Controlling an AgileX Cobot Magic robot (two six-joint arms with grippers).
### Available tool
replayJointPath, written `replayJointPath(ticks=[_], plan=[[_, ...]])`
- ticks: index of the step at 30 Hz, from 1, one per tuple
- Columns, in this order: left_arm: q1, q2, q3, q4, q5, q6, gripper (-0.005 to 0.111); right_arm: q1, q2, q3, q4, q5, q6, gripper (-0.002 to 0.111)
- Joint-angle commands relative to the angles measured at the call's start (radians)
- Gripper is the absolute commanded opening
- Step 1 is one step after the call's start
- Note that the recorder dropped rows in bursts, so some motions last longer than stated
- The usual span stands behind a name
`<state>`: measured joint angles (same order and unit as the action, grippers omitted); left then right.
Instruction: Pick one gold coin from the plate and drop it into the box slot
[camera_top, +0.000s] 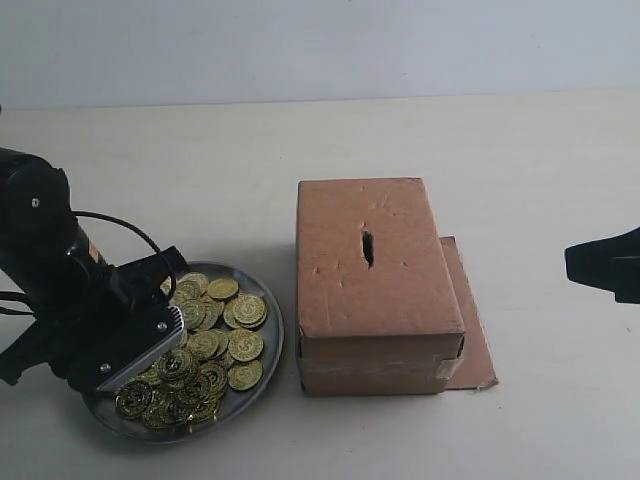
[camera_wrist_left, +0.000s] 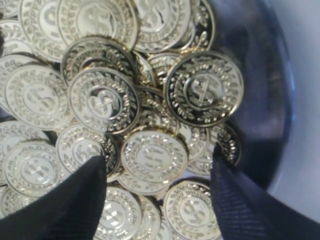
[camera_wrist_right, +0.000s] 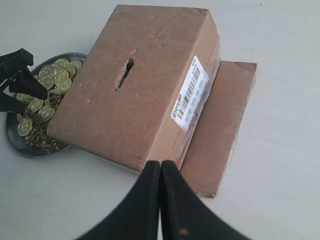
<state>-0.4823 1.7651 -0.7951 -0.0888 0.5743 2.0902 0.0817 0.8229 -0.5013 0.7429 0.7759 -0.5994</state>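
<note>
Many gold coins (camera_top: 215, 330) are heaped in the round metal plate (camera_top: 270, 345), left of the brown cardboard box (camera_top: 375, 290). A dark ragged slot (camera_top: 367, 247) is cut in the box's top, also seen in the right wrist view as the slot (camera_wrist_right: 123, 74). My left gripper (camera_top: 160, 350) is down over the plate's near-left side. It is open, and its two dark fingers straddle several gold coins (camera_wrist_left: 155, 156) on top of the pile. Whether the tips touch the coins is unclear. My right gripper (camera_wrist_right: 160, 164) is shut and empty, hanging right of the box (camera_wrist_right: 130, 100).
A flat cardboard flap (camera_top: 470, 330) sticks out at the box's right base. The right gripper (camera_top: 600, 262) shows at the right edge of the exterior view. Bare pale tabletop lies beyond the box and plate. The plate's bare dark rim (camera_wrist_left: 260, 100) curves past the coins.
</note>
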Motion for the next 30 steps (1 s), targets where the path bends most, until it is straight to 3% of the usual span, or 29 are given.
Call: replayJointPath(ticks=[1, 11, 16, 26, 30], plan=[[-0.01, 0.007, -0.02, 0.002, 0.03, -0.001, 0.059, -0.006, -0.008, -0.006, 0.008, 0.001, -0.008, 0.0], [-0.087, 0.036, -0.057, 0.072, 0.089, -0.013, 0.059, -0.006, -0.008, -0.006, 0.008, 0.001, -0.008, 0.0], [-0.084, 0.039, -0.057, 0.215, 0.096, -0.129, 0.059, -0.006, -0.008, -0.006, 0.008, 0.001, -0.008, 0.0], [-0.084, 0.039, -0.057, 0.224, 0.087, -0.148, 0.059, -0.006, -0.008, -0.006, 0.008, 0.001, -0.008, 0.0], [-0.084, 0.038, -0.057, 0.269, 0.067, -0.255, 0.059, -0.006, -0.008, -0.006, 0.008, 0.001, -0.008, 0.0]])
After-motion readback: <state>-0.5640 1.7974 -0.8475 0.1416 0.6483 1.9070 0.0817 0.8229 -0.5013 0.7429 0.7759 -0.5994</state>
